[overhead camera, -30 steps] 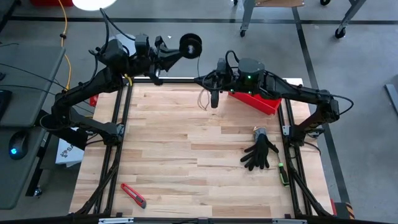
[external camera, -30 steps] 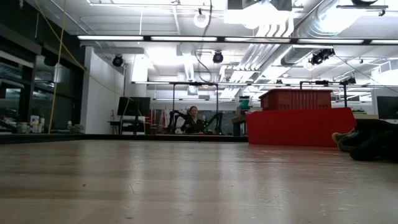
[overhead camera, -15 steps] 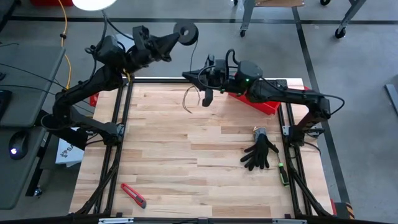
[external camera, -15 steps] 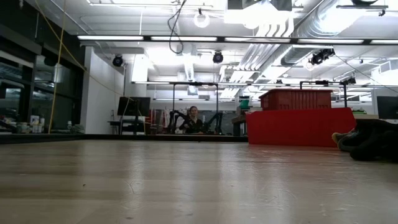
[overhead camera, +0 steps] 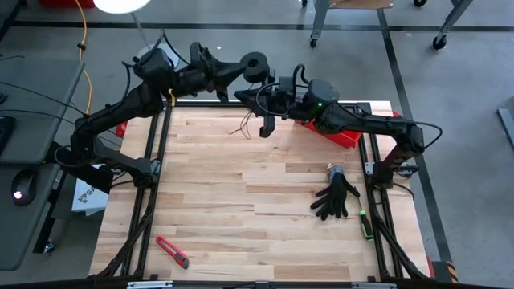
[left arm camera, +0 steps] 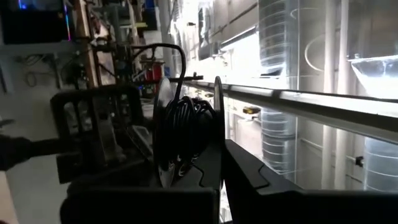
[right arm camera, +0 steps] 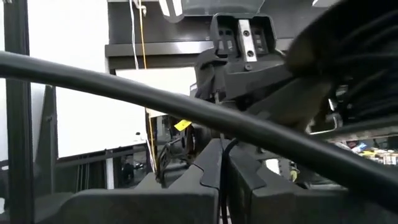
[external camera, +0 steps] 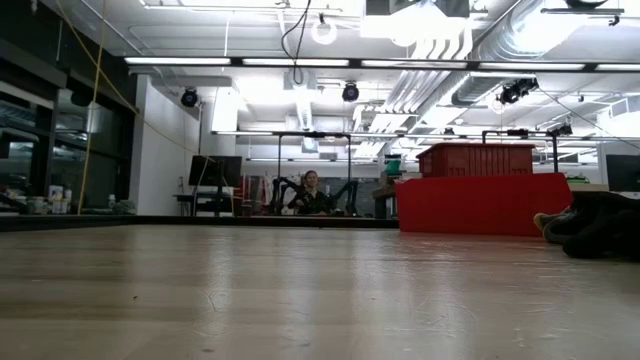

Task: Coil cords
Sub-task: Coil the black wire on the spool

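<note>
High view shows both arms raised over the far edge of the table (overhead camera: 241, 201), and the main risk here is a tangle: the thin cord (overhead camera: 243, 127) hangs loose below the right gripper (overhead camera: 263, 128), dangling above the wood, so any turn of the spool (overhead camera: 256, 66) could wrap it around a wrist or a thick robot cable instead of the spool's core. A second risk is a snag or slip; the cord is very fine, and a sharp pull between the two arms could jerk it out of the right gripper or tilt the spool in its hold. The left gripper (overhead camera: 241, 71) is closed on the spool, holding it in the air just beyond the table's far edge; the left wrist view shows the spool (left arm camera: 186, 134) upright between the fingers, dark windings already on it. The right gripper sits just beside the spool, on the table side of it, fingers closed, seemingly pinching the cord, whose free end trails down below it toward the table.
</note>
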Robot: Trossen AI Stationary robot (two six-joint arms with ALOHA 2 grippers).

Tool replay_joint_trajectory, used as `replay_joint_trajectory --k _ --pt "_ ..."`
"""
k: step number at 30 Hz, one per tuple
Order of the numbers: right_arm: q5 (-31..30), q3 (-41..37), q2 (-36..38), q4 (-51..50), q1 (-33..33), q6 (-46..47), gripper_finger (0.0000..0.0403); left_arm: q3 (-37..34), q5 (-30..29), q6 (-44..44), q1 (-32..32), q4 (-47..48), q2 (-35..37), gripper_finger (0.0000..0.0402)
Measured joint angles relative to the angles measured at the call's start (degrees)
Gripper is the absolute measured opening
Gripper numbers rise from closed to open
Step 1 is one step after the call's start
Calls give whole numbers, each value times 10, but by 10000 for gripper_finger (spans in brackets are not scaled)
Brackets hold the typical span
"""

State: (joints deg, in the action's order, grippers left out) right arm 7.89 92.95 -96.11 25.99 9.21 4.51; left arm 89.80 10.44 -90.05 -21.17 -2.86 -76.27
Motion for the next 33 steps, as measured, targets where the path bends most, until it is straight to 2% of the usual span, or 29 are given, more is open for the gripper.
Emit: replay_joint_trajectory --k 6,12,24,33 --pt "11 0 -7 -4 -12 -5 0 0 -1 44 -17 1 -2 0" --pt "-6 0 3 -78 -8 -30 0 0 46 61 -37 7 11 0" --pt "-19 0 59 -199 35 -67 0 0 90 129 -73 122 50 0" --pt "-14 0 76 -246 43 -73 0 0 102 204 -119 181 61 0"
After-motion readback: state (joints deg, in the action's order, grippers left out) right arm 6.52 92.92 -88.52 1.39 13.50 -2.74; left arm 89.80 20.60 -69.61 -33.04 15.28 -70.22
